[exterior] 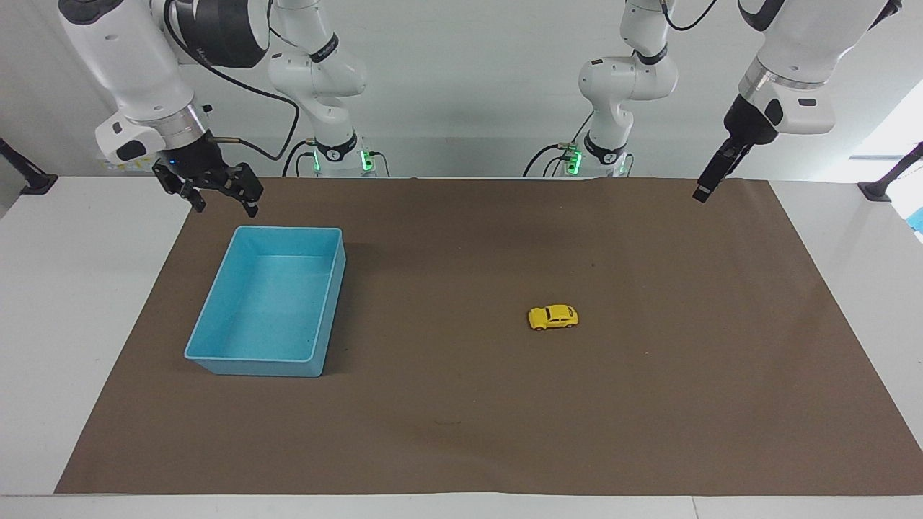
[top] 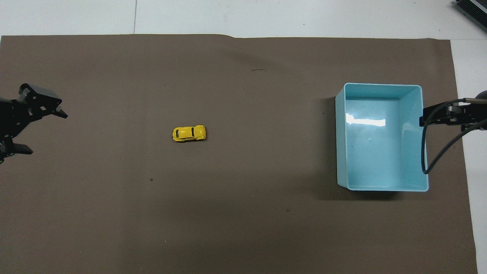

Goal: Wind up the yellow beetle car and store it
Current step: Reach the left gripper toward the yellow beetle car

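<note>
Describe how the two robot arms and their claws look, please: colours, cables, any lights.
Both arms are glossy white with rounded joints and black bands. Each ends in a black two-finger claw: the right claw under a silver wrist ring, with a black cable looping up its arm; the left claw under a dark wrist section. Green lights glow at both arm bases.

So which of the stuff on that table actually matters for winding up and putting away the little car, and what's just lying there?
Part of the job:
- yellow beetle car, on the brown mat
- blue bin, empty, likely where it gets stored
- left gripper, fingers open, over the mat's edge
- right gripper, waiting by the bin

Just there:
- brown mat
</note>
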Action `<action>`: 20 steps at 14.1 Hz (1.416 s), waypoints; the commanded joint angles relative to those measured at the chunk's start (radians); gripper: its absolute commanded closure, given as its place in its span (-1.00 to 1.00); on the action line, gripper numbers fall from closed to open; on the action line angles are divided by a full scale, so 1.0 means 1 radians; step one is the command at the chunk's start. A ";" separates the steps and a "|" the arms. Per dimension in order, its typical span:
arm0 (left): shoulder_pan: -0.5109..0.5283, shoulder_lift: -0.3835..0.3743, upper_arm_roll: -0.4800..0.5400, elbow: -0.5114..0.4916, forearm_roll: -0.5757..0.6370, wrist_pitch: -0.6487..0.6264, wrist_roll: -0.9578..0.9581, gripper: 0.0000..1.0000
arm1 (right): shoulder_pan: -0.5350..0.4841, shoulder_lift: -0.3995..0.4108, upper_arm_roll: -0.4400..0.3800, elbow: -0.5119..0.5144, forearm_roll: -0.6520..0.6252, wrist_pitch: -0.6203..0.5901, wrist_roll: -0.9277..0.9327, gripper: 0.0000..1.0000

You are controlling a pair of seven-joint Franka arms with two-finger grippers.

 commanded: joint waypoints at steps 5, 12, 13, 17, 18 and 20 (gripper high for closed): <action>-0.061 -0.002 0.011 -0.053 -0.001 0.034 -0.466 -1.00 | -0.007 -0.011 0.008 -0.002 0.001 -0.010 0.012 -1.00; -0.070 0.003 0.013 -0.181 -0.027 0.223 -0.763 -1.00 | -0.007 -0.011 0.010 -0.002 0.001 -0.010 0.012 -1.00; -0.071 0.012 0.013 -0.200 -0.027 0.236 -0.795 -1.00 | -0.007 -0.011 0.008 -0.002 0.001 -0.010 0.012 -1.00; -0.128 0.050 0.013 -0.226 -0.026 0.332 -0.979 -1.00 | -0.007 -0.011 0.010 -0.002 0.001 -0.010 0.012 -1.00; -0.162 0.076 0.013 -0.225 -0.026 0.347 -1.014 -1.00 | -0.007 -0.011 0.010 -0.002 0.001 -0.010 0.012 -1.00; -0.228 0.124 0.014 -0.225 -0.023 0.400 -1.088 -1.00 | -0.007 -0.011 0.010 -0.002 0.001 -0.010 0.012 -1.00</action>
